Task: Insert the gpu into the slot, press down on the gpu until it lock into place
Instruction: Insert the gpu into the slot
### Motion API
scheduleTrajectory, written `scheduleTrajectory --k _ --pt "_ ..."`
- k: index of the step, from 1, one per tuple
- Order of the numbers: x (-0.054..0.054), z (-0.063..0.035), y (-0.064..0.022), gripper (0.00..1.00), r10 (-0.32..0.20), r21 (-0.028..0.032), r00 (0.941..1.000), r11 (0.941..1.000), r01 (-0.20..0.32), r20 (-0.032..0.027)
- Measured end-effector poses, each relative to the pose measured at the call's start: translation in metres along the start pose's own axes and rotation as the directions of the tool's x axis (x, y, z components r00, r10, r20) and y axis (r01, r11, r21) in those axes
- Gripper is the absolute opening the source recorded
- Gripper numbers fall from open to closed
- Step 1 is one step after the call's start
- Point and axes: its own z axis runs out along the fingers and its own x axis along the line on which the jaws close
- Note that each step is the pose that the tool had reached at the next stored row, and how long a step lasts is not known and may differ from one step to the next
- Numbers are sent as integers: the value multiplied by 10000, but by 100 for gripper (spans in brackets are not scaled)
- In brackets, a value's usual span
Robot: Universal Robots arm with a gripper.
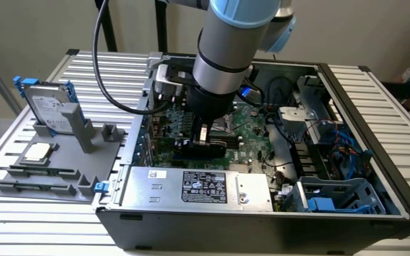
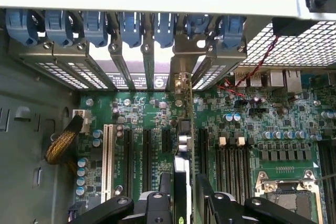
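The gpu [image 2: 182,145] stands edge-on over the green motherboard [image 2: 152,114], a thin black card with a green board edge. Its metal bracket [image 2: 181,74] reaches the rear wall of the case. My gripper [image 2: 182,203] is shut on the card, one black finger [image 2: 160,200] on each side. In the exterior view the gripper [image 1: 206,140] hangs low inside the open case, and the black gpu [image 1: 196,153] sits under it, close to the board. The slot is hidden beneath the card.
A silver labelled power-supply box [image 1: 198,186] lies just in front of the card. Black memory strips [image 2: 236,161] and the processor socket [image 2: 286,192] flank it. Blue bracket clips [image 2: 126,27] line the rear wall. A grey fixture [image 1: 55,160] with a hard drive stands on the exterior view's left.
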Motion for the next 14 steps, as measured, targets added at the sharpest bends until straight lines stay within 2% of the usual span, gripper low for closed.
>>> scheduleTrajectory --k 5,6,14 --pt "0 5 2 31 -3 32 10000 10000 3 -2" --pt "0 5 3 26 -2 40 10000 10000 2 -3" --pt "0 10 17 26 -4 55 10000 10000 4 -9"
